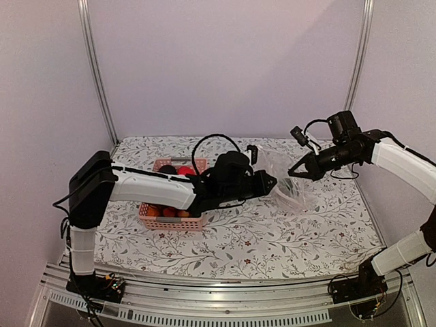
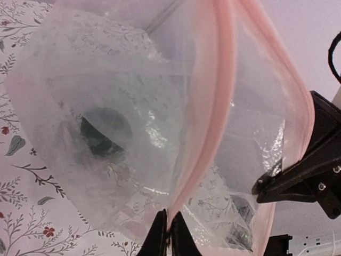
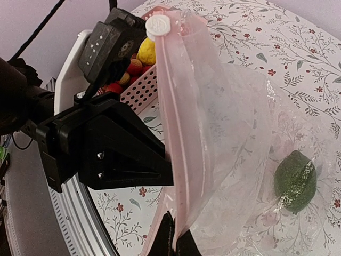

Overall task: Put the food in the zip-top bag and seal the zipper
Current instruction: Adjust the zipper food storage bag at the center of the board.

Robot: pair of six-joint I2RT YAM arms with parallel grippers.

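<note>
Clear zip-top bag (image 3: 229, 133) holds one green food piece (image 3: 294, 181).

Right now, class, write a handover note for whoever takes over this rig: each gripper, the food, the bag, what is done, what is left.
Left gripper: shut on the zipper of the zip-top bag.
Right gripper: shut on the opposite lip, with the bag held between the two.
Food: mostly in the pink basket; one green piece is in the bag.
Done: one piece bagged.
Left: bag the rest and seal the zipper, whose lips stand apart.
</note>
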